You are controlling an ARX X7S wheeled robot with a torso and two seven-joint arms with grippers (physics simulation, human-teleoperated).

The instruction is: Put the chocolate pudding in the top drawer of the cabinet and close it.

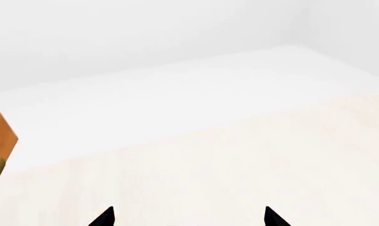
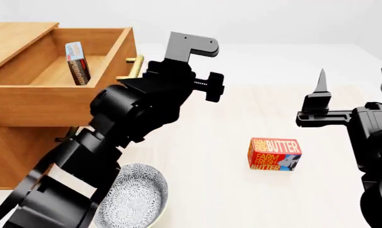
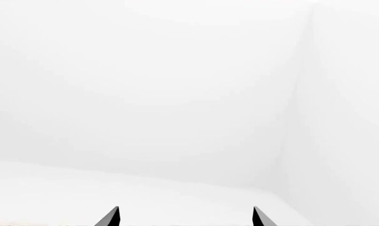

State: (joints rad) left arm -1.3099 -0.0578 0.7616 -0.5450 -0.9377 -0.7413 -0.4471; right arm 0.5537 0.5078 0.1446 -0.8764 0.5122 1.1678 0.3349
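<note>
The slim blue-topped chocolate pudding [image 2: 77,63] box stands inside the open orange-brown wooden top drawer [image 2: 58,102]; its brass bar handle [image 2: 133,68] sits just beside the left gripper [image 1: 188,217], fingers spread and empty; the right gripper [image 3: 185,217], also spread, idles well apart.

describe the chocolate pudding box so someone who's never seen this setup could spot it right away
Find the orange-brown wooden cabinet at the left. Its top drawer is pulled open, and the chocolate pudding stands on edge inside. It is slim, light blue on top and dark below, unlike the red-orange butter box on the table.
</note>
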